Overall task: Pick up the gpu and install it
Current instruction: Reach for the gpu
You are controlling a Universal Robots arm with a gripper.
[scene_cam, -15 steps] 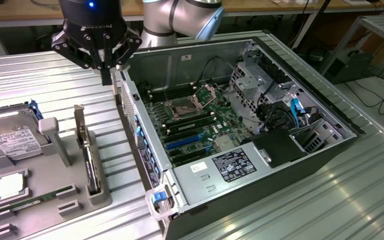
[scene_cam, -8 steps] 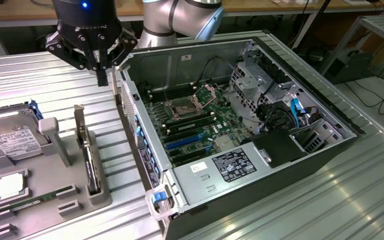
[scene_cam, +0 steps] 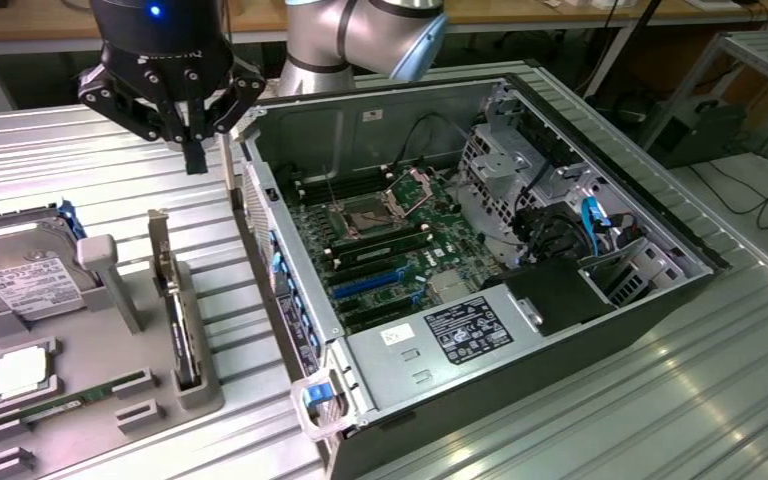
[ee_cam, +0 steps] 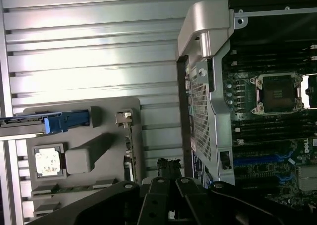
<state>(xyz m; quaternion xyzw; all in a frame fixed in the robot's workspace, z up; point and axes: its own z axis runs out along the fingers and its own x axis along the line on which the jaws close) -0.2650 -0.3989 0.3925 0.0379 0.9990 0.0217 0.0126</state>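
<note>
- The black two-finger gripper [scene_cam: 195,160] hangs clenched on nothing above the ribbed metal table [scene_cam: 77,160]. It sits between the grey moulded parts holder [scene_cam: 205,398] and the open black-and-silver computer case [scene_cam: 344,130].
- The gpu [scene_cam: 177,330], a thin dark card with a silver bracket strip at one end, stands on edge in a slot of the holder. It is untouched and well apart from the fingertips.
- Its neighbours in the holder are a boxy silver hard drive with white label [scene_cam: 24,280], a square silver processor chip [scene_cam: 21,375] and a narrow green memory stick [scene_cam: 64,405].
- My judgement is that I should centre over the card's upper edge with the pads facing its flat sides. The jaws must part before I descend.
- I would grip near mid-length, so the card lifts straight without twisting in the slot. I would also keep clear of the grey post [scene_cam: 120,290] beside it.
</note>
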